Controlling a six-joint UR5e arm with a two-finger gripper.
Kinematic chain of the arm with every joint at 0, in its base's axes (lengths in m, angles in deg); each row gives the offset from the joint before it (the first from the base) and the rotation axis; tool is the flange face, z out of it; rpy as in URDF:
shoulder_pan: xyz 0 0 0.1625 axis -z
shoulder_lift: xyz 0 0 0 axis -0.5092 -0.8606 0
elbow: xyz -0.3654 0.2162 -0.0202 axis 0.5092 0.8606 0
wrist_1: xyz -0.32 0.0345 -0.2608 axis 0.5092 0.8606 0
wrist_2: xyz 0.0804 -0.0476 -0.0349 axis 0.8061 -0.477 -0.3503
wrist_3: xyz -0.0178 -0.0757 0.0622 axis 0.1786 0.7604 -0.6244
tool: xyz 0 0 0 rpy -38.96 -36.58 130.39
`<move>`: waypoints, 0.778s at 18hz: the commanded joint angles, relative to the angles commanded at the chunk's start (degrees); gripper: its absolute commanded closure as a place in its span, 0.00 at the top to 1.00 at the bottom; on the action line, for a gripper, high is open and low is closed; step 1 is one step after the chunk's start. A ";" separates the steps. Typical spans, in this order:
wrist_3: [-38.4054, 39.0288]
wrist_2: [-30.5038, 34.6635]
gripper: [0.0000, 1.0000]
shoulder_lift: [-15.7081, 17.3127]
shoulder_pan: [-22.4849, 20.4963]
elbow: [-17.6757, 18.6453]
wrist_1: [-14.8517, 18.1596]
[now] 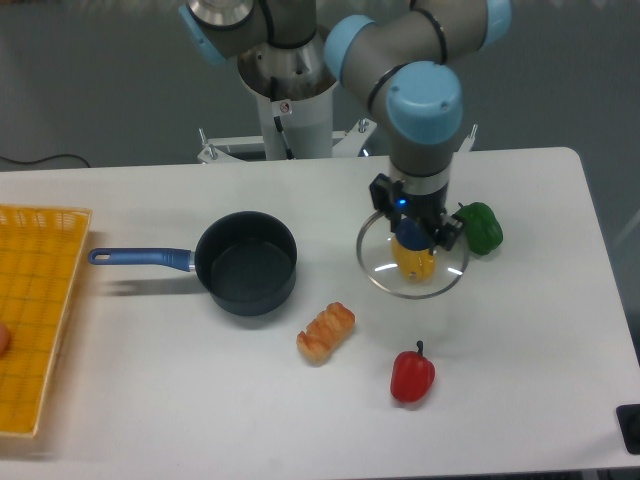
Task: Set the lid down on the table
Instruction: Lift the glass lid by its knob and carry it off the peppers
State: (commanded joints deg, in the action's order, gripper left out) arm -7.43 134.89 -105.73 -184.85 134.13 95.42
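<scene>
Glass, clear and metal-rimmed, the lid (413,255) hangs level under the gripper (411,232), whose fingers are closed on its dark blue centre knob. The rim hovers well above the table (520,350). Seen through the glass, directly below the gripper, is a yellow pepper (415,264). No writing on the lid can be read; a small label on the arm's base column behind the gripper is too small to make out.

Just to the right of the gripper, a green pepper (482,227) sits lower than the lid's rim. In front of the gripper, nearer the camera, a red pepper (412,375) stands apart from the lid. To the front-left lies a bread roll (326,332). Farther left is the dark saucepan (246,263), open, its blue handle pointing away from the gripper. At the far left edge lies a yellow mesh tray (35,300).

White tabletop runs bare to the right of the gripper, past the green pepper, up to the rounded corner, and also along the front edge on the right.
</scene>
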 joint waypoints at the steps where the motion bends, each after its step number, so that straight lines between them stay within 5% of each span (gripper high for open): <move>1: -0.27 -0.09 0.44 0.00 -0.53 0.17 -0.18; 14: -2.11 0.00 0.44 -2.11 -3.70 -0.61 -1.23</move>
State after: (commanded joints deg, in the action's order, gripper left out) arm -9.55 134.89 -107.84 -188.55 133.52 94.19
